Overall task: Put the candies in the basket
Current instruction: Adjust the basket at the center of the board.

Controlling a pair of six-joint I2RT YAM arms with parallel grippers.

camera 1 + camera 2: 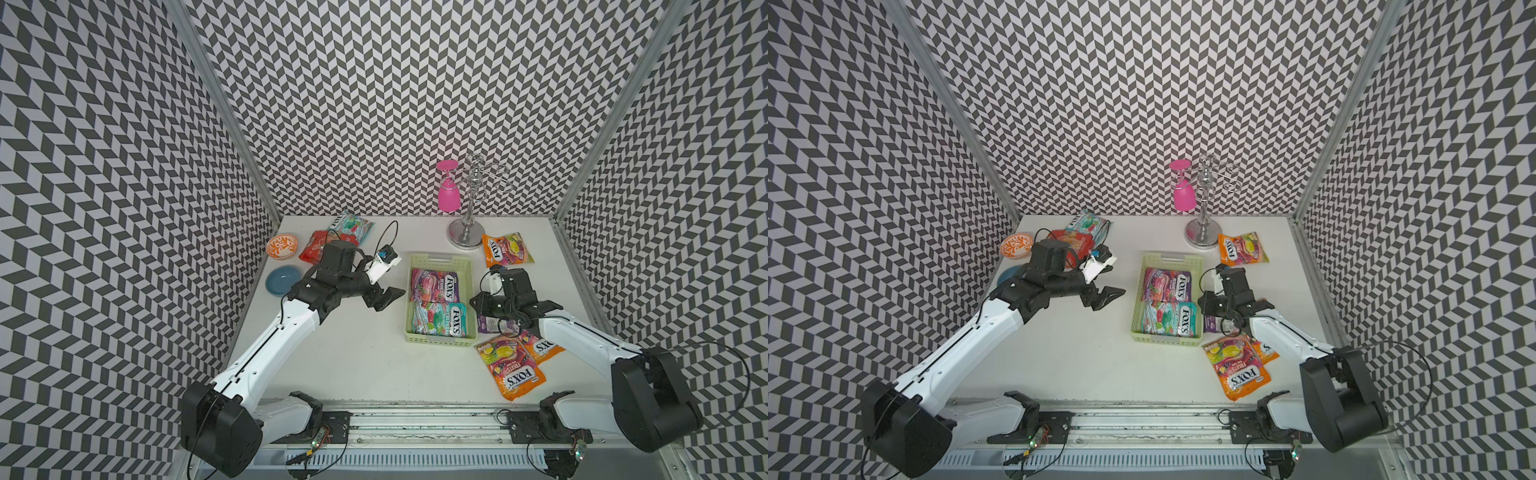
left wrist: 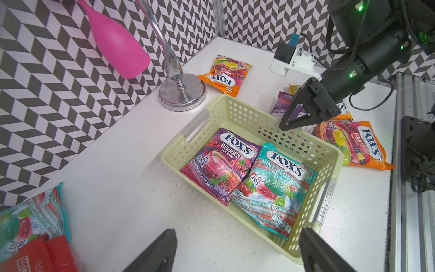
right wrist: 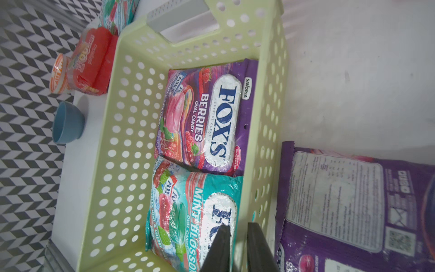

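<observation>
Your basket (image 1: 440,259), pale green plastic punched with round holes, sits mid-table holding two glossy, crinkled bags side by side: a purple Berries bag (image 1: 434,284) and a teal Mint Blossom bag (image 1: 440,324). Six more lie on the white table (image 1: 353,365). One orange bag (image 1: 506,249) is by the chrome stand (image 1: 466,237). A front orange bag (image 1: 509,368) overlaps a second orange bag (image 1: 542,345). A purple bag (image 3: 341,200) lies back-side up just beside the basket. A teal bag (image 1: 353,226) and a red bag (image 1: 316,247) are near the two round bowls.

Your left gripper (image 2: 239,232) hangs spread wide and empty. Your right gripper (image 3: 238,227) is at the basket's wall, fingers nearly together. You can't tell if they pinch anything.
</observation>
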